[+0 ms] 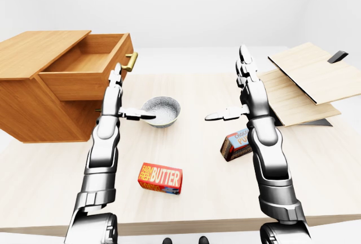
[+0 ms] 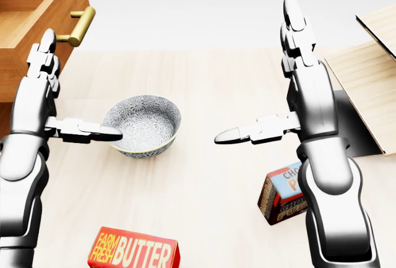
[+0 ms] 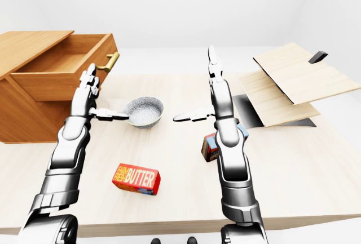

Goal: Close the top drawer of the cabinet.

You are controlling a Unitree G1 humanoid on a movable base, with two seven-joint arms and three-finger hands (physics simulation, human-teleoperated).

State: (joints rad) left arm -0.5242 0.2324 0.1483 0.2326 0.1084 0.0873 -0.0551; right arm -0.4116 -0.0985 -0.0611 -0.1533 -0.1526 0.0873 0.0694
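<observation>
A wooden cabinet [image 1: 34, 89] stands at the left of the table. Its top drawer [image 1: 90, 66] is pulled out towards the right and is empty inside, with a brass handle [image 1: 131, 61] on its face. My left hand [image 1: 121, 94] is open, fingers pointing up and thumb out to the right, its fingers overlapping the drawer's face in view. My right hand [image 1: 240, 89] is open and empty, held up over the middle of the table.
A patterned grey bowl [image 1: 162, 111] sits by my left thumb. A red butter box [image 1: 160, 178] lies near the table's bottom edge. A chocolate pudding box [image 1: 236, 145] lies behind my right forearm. Pale wooden boards [image 1: 304, 83] are stacked at the right.
</observation>
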